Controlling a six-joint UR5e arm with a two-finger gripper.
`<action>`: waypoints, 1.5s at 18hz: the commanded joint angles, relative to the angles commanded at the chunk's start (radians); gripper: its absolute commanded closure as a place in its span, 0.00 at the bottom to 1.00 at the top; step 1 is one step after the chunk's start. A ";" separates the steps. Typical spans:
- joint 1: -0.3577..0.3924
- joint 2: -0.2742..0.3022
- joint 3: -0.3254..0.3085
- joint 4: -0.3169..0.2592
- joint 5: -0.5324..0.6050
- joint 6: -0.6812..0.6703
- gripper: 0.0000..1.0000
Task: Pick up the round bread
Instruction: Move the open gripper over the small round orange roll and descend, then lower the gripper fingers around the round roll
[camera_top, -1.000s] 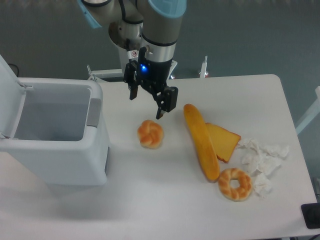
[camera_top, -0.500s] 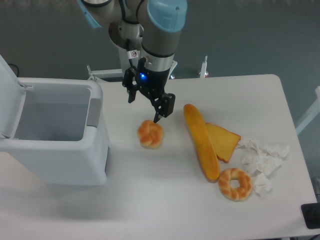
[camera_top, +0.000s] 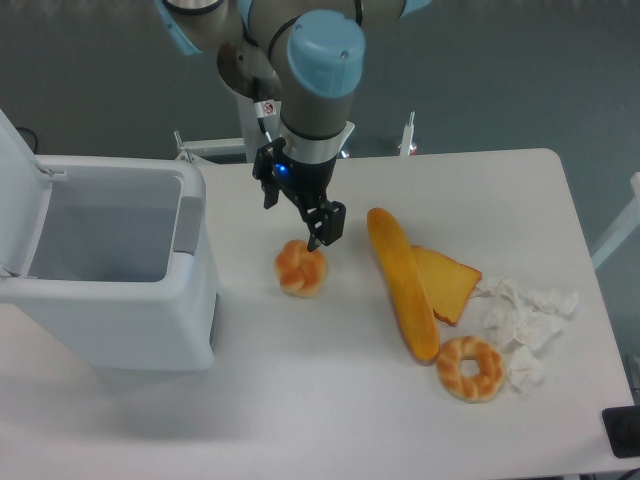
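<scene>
The round bread (camera_top: 301, 268), a golden-orange bun with a swirled top, sits on the white table (camera_top: 330, 400) directly beneath the gripper (camera_top: 297, 222), whose lower fingertip (camera_top: 315, 240) appears over the bun's upper right edge. The two fingers are spread apart and hold nothing; whether the tip touches the bun cannot be told. To the right of the fingers lies a long baguette (camera_top: 402, 285), running away and downward, with a wedge of toast-coloured bread (camera_top: 447, 283) tucked against its far side. Farther right and lower, a ring-shaped bread (camera_top: 470, 369) rests beside a heap of crumpled white paper (camera_top: 525, 320). To the left of the fingers stands a pale grey bin (camera_top: 110, 290) with its lid (camera_top: 18, 200) swung up; the inside that shows is bare, though its bottom is not fully visible. Behind the table the floor (camera_top: 480, 70) is dark grey-green, and a dark object (camera_top: 622, 432) cuts the lower right corner of the view.
</scene>
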 joint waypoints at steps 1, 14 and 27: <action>-0.015 -0.011 -0.002 0.000 0.013 0.019 0.00; -0.058 -0.092 -0.008 0.012 0.017 -0.013 0.00; -0.022 -0.166 -0.009 0.011 0.019 -0.053 0.00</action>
